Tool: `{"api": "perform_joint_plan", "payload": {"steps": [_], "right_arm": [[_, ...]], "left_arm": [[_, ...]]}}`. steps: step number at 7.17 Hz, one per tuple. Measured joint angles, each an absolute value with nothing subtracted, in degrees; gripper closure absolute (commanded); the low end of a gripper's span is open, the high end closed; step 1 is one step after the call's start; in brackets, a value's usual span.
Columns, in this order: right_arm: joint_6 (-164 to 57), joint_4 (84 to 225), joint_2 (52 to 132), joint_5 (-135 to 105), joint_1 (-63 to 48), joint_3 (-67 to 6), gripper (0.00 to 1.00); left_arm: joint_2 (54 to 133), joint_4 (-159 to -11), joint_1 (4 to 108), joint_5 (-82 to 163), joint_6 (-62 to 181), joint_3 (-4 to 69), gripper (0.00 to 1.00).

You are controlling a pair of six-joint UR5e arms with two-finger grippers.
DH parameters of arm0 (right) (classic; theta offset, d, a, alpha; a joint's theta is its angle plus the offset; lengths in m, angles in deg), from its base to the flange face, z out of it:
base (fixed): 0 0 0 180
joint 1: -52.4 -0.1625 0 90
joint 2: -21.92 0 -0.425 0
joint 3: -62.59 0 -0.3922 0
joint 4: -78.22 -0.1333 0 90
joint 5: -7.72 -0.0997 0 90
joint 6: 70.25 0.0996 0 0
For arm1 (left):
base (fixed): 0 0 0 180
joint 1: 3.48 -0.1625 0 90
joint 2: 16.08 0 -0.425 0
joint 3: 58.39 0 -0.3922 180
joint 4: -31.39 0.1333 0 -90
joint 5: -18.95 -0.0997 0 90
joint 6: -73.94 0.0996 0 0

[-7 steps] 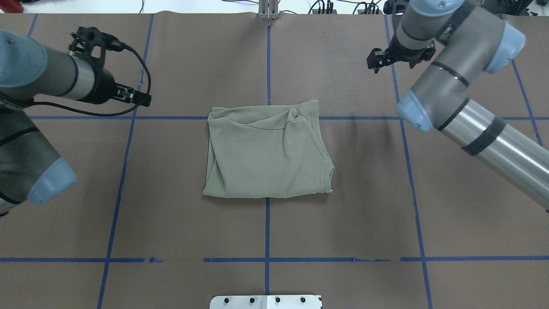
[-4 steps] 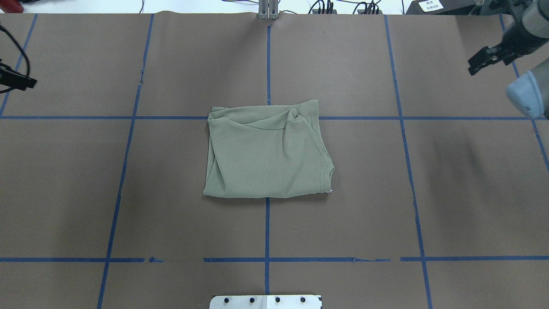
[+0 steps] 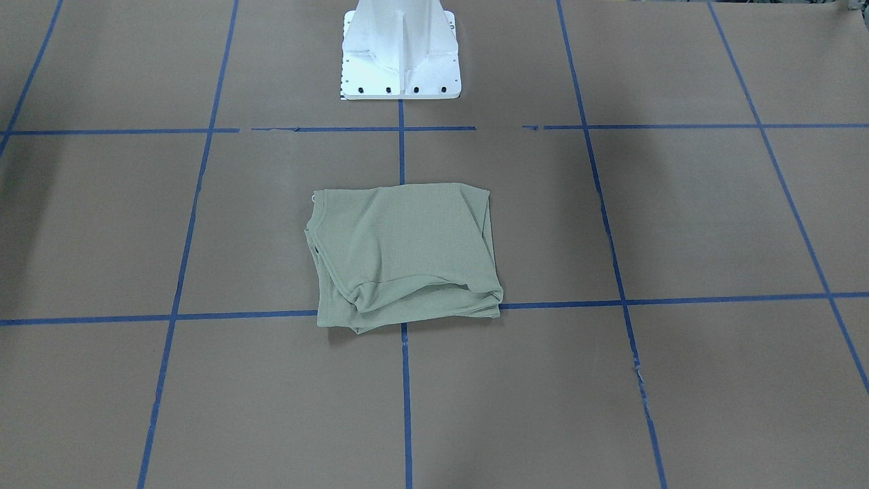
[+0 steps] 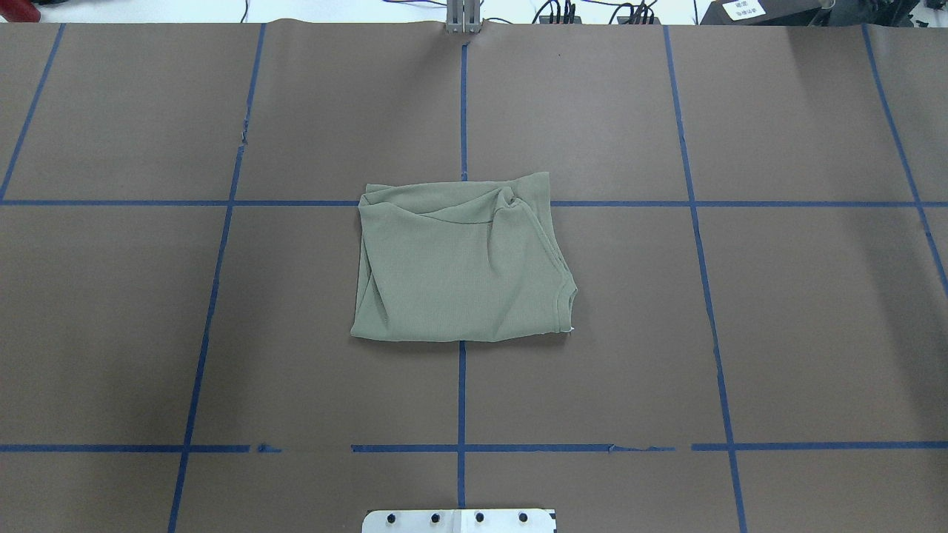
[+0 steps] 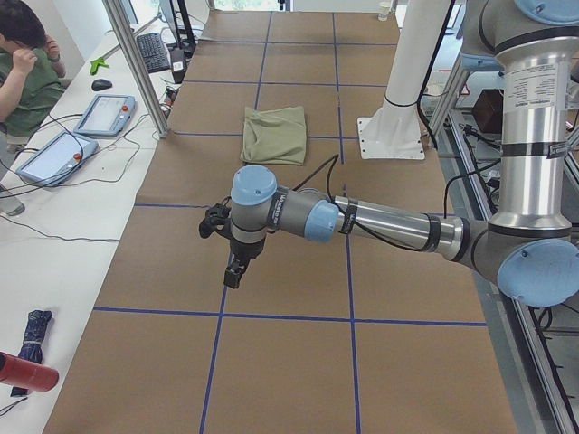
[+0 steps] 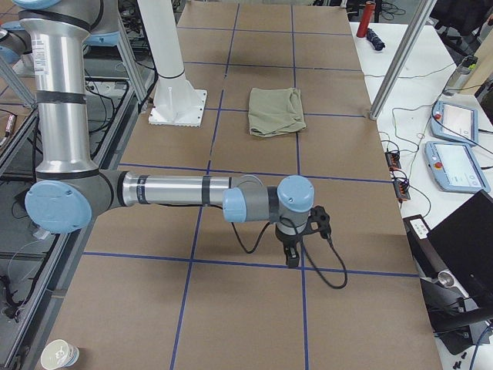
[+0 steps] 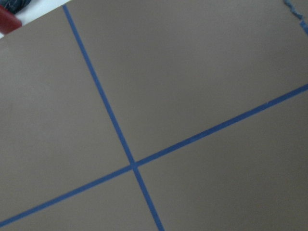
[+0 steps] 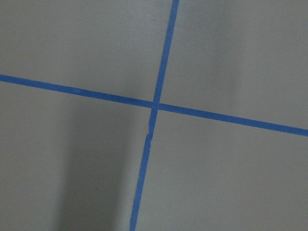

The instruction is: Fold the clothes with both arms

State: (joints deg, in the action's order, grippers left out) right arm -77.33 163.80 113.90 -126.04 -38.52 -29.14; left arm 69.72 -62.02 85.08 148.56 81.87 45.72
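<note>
Lying folded, shirt [image 4: 459, 266], left claw [image 5: 232, 280], right claw [image 6: 291, 260] distant (grip unreadable)

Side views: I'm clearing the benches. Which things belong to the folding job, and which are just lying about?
Job: shirt, left end effector, right end effector.
Lying about: keyboard, mouse, control tablets, red bottle, paper cup.

One shirt [image 4: 459, 274]; two arms [image 5: 389, 224] [image 6: 177, 189]; one white pedestal [image 3: 400, 47].
</note>
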Motion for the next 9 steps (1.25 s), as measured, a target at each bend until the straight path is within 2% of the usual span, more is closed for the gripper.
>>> {"api": "perform_joint_plan", "payload": {"steps": [3,9], "right_arm": [[-78.2,168.4,116.2,-124.9,-39.5,-33.4,0.0],[-78.2,168.8,117.2,-123.1,-38.8,-34.7,0.0]], "left_arm": [[69.8,-51.7,87.4,148.8,83.2,46.3,0.0],[71.1,-51.1,87.3,148.8,82.8,47.1,0.0]]}}
